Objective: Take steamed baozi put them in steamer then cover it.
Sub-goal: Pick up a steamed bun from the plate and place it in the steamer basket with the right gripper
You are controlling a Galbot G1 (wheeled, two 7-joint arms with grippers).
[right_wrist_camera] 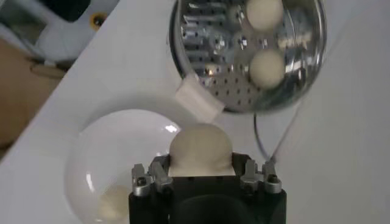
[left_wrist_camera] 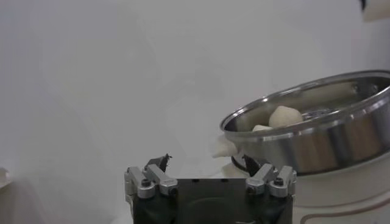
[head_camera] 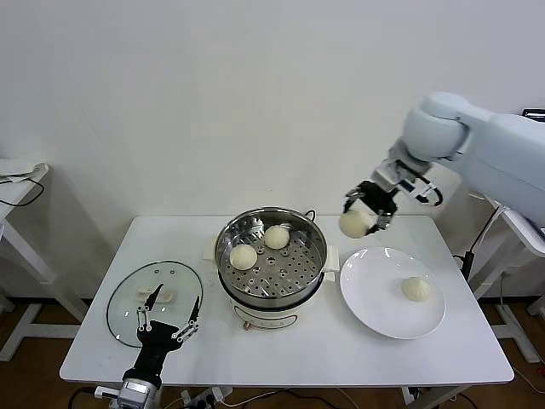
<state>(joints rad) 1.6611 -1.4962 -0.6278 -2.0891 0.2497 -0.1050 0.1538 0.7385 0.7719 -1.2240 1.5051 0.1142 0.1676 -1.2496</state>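
Note:
The steel steamer (head_camera: 271, 256) stands mid-table on its cream base, with two baozi (head_camera: 243, 256) (head_camera: 276, 236) on its perforated tray. My right gripper (head_camera: 364, 215) is shut on a third baozi (head_camera: 356, 222) and holds it in the air between the steamer and the white plate (head_camera: 375, 298). In the right wrist view that baozi (right_wrist_camera: 200, 150) sits between the jaws above the plate's edge (right_wrist_camera: 91, 152). A fourth baozi (head_camera: 416, 288) lies on the plate. My left gripper (head_camera: 169, 322) is open and empty, raised at the table's front left, over the glass lid (head_camera: 128, 298).
The glass lid with its pale knob (head_camera: 158, 296) lies flat left of the steamer. The left wrist view shows the steamer's rim (left_wrist_camera: 317, 109) close by. A power strip (head_camera: 204, 396) lies under the front edge. Other white furniture stands at both sides.

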